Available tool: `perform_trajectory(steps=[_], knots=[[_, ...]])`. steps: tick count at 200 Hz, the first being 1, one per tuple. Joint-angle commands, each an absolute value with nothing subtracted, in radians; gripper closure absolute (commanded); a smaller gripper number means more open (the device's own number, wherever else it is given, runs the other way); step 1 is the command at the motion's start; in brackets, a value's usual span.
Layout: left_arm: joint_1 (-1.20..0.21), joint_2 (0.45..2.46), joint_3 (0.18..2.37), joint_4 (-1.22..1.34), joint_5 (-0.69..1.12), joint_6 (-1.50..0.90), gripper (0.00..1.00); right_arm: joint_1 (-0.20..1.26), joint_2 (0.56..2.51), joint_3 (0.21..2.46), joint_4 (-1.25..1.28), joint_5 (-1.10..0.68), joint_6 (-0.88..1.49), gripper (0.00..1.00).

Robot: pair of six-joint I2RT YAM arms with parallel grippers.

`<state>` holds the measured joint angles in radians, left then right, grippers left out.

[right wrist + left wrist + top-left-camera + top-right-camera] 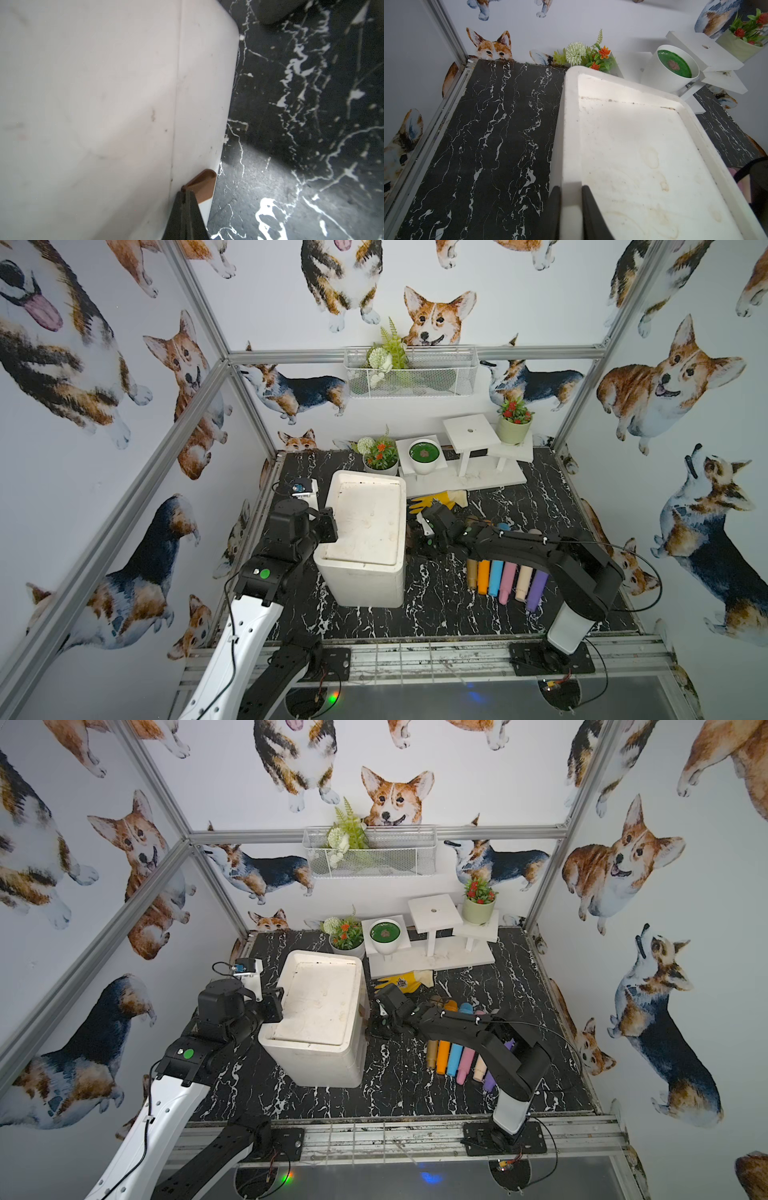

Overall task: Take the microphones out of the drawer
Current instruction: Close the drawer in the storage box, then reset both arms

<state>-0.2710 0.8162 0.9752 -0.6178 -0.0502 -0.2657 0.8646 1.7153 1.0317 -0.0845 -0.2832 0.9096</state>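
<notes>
- Desk [436, 614], near half: white drawer unit [365, 531] stands left of centre. Its front is flush and the drawer is not yet pulled.
- Microphone: not seen in any view. Judged to lie inside that closed drawer.
- Left gripper [570, 188]: jaws straddle the raised rim of the unit's top, on the side toward the desk's left edge. One finger sits against each face, which reads as a steadying pinch.
- Right gripper [185, 194]: jaws pressed together, tips touching the brown pull tab [200, 184] on the side facing the desk's right edge. Cannot tell whether they hook it.
- Toward the right edge: a row of coloured tubes [505, 576] under the right arm.
- Farther: yellow glove [436, 502], then a white plant stand [469, 477] along the far edge.
- Handling, judged: the microphone is probably stiff, light and round-bodied, so apt to roll or slip. Take it across the shaft, not the grille head. The drawer has to come out first.
</notes>
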Motion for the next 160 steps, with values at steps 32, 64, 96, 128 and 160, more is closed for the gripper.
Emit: perform_trajectory(steps=[32, 64, 96, 128, 160], knots=[[-0.271, 0.833, 1.046, -0.816, 0.001, -0.305, 0.58, 0.843, 1.565, 1.061, -0.298, -0.133, 0.764, 0.81], [-0.272, 0.86, 1.12, -0.816, 0.003, -0.312, 0.52, 0.784, 1.428, 1.032, -0.415, -0.046, 0.711, 0.69], [-0.271, 0.887, 1.2, -0.823, -0.021, -0.29, 0.44, 0.688, 1.26, 0.952, -0.496, 0.036, 0.67, 0.59], [-0.268, 0.925, 1.297, -0.861, -0.119, -0.216, 0.41, 0.602, 1.111, 0.877, -0.576, 0.2, 0.605, 0.48], [-0.241, 0.965, 1.376, -0.875, -0.211, -0.151, 0.29, 0.542, 0.98, 0.788, -0.564, 0.389, 0.53, 0.32]])
